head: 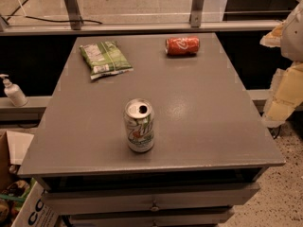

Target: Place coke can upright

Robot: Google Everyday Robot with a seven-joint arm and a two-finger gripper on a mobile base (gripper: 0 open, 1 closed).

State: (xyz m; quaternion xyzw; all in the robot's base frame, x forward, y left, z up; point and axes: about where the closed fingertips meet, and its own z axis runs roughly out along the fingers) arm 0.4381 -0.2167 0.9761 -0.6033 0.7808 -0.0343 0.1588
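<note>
- The coke can (182,46) lies on its side near the far right corner of the grey table (199,117), its long axis across the view and its silver top towards the left.
- It looks like thin aluminium: light, stiff enough for a gentle squeeze, but easy to dent and smooth enough to slip. On its side it is also likely to roll if nudged.
- The best hold is probably across the middle of the body, on the curved wall (not the rims), so that it can be tipped onto its base.
- The gripper (289,41) sits at the right edge of the view, part of a pale, cream-coloured shape well apart from the can and off the table. I cannot tell how wide it stands; it touches none of the objects on the table.
- A white and green soda can (139,125) stands upright near the front; a green snack bag (105,59) lies at the far left.
</note>
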